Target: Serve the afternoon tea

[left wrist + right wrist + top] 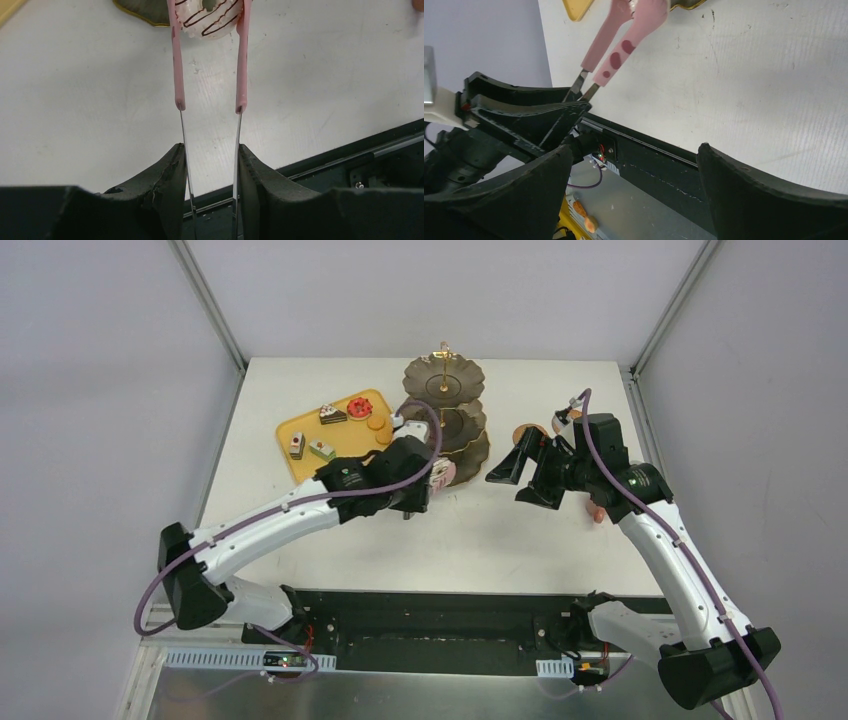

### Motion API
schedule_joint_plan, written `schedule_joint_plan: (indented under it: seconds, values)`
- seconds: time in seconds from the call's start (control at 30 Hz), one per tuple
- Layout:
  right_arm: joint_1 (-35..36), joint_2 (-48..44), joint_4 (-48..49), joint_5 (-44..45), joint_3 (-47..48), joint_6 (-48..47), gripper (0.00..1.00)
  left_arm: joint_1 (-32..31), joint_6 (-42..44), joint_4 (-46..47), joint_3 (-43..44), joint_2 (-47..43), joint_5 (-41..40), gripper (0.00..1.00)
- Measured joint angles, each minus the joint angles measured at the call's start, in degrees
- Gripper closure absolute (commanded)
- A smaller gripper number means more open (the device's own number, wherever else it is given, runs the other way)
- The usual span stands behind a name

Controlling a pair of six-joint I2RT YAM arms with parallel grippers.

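At 10 o'clock, your yellow tray (345, 431) holds three cake slices (322, 449), a red-topped round (360, 407) and two orange cookies (377, 423). Your left gripper (210, 165) is clamped narrow on the steel shanks of the pink tongs (177, 75). Their tips pinch a white ring cake (210, 20) with dark drizzle, just beside the 7 o'clock rim of the stand (445, 415). Expect it to be light, soft and easily smeared, so squeeze its sides gently. The top tier looks bare and the lower tiers are partly hidden. At 3 o'clock, your right gripper (518, 480) gapes wide, holding nothing.

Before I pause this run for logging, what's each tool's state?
Left tool: shut on pink tongs pinching an iced cake.
Right tool: open, empty.
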Motion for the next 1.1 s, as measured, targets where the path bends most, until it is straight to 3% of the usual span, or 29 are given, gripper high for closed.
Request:
schedule_joint_plan:
  seconds: [0.47,1.1]
  values:
    - [0.0,-3.5,-1.5,0.2,-0.1,0.2,0.01,-7.5,0.0,13.5,0.1,12.7,-10.7,0.72]
    - [-0.1,-5.2,-2.8,1.4,-0.1,0.4,0.01,-7.0,2.9,15.3,9.7,25.7,-15.7,0.69]
